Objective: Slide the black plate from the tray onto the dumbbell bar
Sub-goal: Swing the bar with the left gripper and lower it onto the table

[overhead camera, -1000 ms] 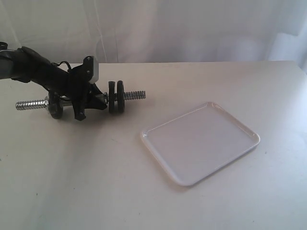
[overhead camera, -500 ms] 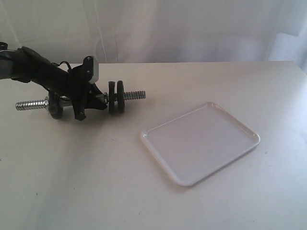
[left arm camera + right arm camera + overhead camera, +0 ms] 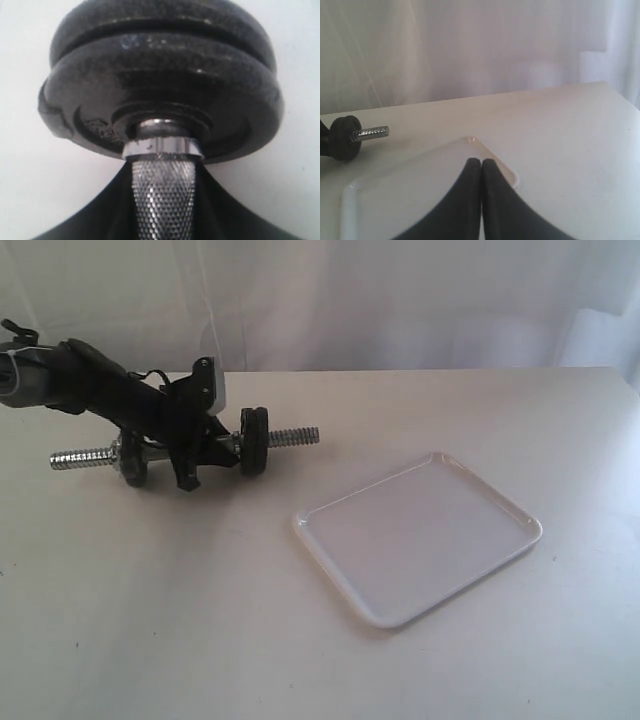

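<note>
Since prev. frames, left gripper [image 3: 188,458] and dumbbell bar [image 3: 290,436] have shifted together slightly toward ext. view's right; the two discs on bar's right portion, earlier split by a gap, now sit flush. Left fingers [image 3: 100,225] clenched on bar's knurled mid-section, one each side. Just past the grip, inner disc [image 3: 246,442] sits on bar w/ black plate [image 3: 260,440] pressed against its outer face; plate is off the tray, on the bar; bare thread projects beyond it. Third disc [image 3: 131,466] is on bar at other side of gripper, w/ more thread past that. Cannot tell whether discs rest on table [image 3: 200,620] or hang just above it. Tray [image 3: 420,540] lies flat on table, well apart to the right, set at an angle. Right gripper [image 3: 481,165]: fingertips pinched together tip to tip, held well above table height, pointing nearly level; not visible in ext. view.
</note>
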